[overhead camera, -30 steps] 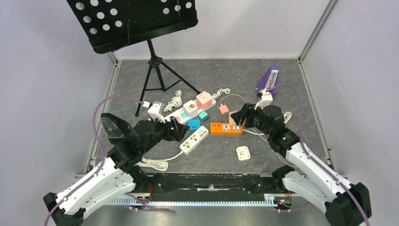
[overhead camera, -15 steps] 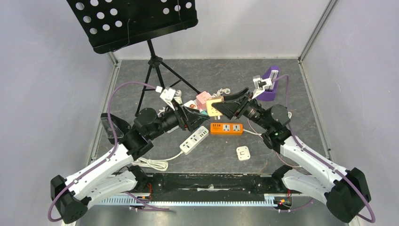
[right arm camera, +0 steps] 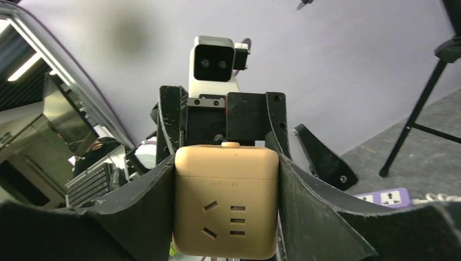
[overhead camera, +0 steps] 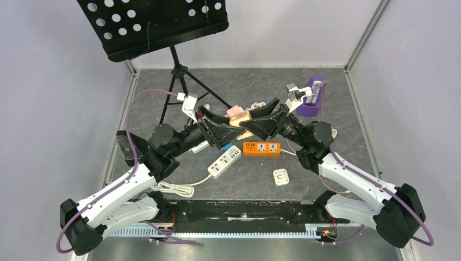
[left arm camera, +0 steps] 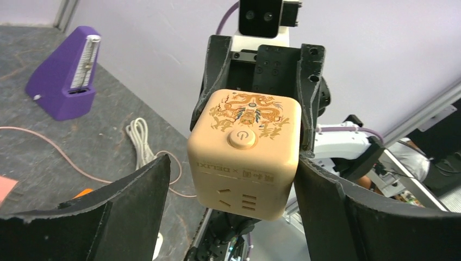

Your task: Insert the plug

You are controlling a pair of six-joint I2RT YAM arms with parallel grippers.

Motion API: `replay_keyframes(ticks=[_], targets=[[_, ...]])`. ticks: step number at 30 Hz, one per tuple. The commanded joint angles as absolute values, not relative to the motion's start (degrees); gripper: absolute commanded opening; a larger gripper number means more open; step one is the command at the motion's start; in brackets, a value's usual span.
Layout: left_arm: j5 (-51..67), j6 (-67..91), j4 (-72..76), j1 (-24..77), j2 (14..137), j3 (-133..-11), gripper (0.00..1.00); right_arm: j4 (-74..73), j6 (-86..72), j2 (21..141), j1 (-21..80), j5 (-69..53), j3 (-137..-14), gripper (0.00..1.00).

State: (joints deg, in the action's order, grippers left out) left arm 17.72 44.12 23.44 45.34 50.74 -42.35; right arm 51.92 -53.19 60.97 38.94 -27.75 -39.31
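Note:
A tan cube socket with a gold dragon print hangs in mid-air above the table's middle. My right gripper is shut on it, a finger pressed on each side; the cube's slotted face fills the right wrist view. My left gripper faces it from the left, open, its fingers astride the cube, with a gap on the left side. The cube's own plug pins show beneath it.
On the table below lie an orange power strip, a white power strip with its cord, and a white square adapter. A purple metronome stands at the back right. A black music stand stands at the back left.
Both arms have risen from the table and come together. The right gripper now holds the tan cube in the air, and the left gripper has moved in around it, still open.

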Motion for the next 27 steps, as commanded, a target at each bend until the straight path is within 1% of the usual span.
replay_keyframes(ticks=[1,5,12,14,16,18,19,20,21,22,23,24,26,27], targets=[[20.4,47.1,30.0,45.2,51.1,-41.8,0.86,61.8,-57.9,61.1,39.6,-29.4,-41.1,0.23],[23.9,49.8,34.1,45.2,51.8,-41.1,0.82,62.1,-58.1,61.3,39.8,-28.4,-41.1,0.23],[27.0,52.7,39.7,45.2,52.3,-38.4,0.83,62.6,-58.7,62.3,39.9,-28.3,-41.7,0.23],[27.2,52.5,39.3,45.2,52.4,-38.6,0.78,62.6,-58.9,62.4,39.9,-28.3,-41.7,0.23],[26.9,51.7,38.1,45.2,52.4,-39.1,0.66,62.6,-58.9,62.4,39.9,-28.4,-41.7,0.23],[26.2,50.8,37.0,45.2,52.2,-39.6,0.51,61.9,-58.8,62.4,39.9,-28.7,-41.7,0.23],[25.9,50.4,36.7,45.2,52.0,-39.7,0.40,61.1,-58.4,62.4,40.0,-29.0,-41.7,0.23],[25.5,49.9,36.1,45.2,51.8,-39.9,0.26,59.7,-57.9,62.4,40.0,-29.3,-41.7,0.24],[25.1,49.2,34.9,45.2,51.4,-40.2,0.13,58.3,-57.3,62.2,40.0,-29.9,-41.8,0.28],[24.6,48.1,33.3,45.2,51.1,-40.5,0.03,56.2,-56.1,61.9,40.0,-30.6,-41.9,0.32],[24.2,47.0,31.0,45.2,50.7,-41.0,0.02,54.4,-54.8,61.7,40.0,-31.3,-42.1,0.40],[23.8,45.6,29.1,45.2,50.3,-41.3,0.02,52.7,-52.7,61.5,39.9,-32.6,-42.2,0.51],[24.0,42.6,24.5,45.2,49.6,-42.3,0.02,48.6,-47.9,61.4,39.9,-35.8,-43.1,0.68],[25.0,40.3,22.0,45.2,49.2,-43.1,0.02,44.9,-44.7,61.3,39.9,-36.5,-43.9,0.75]])
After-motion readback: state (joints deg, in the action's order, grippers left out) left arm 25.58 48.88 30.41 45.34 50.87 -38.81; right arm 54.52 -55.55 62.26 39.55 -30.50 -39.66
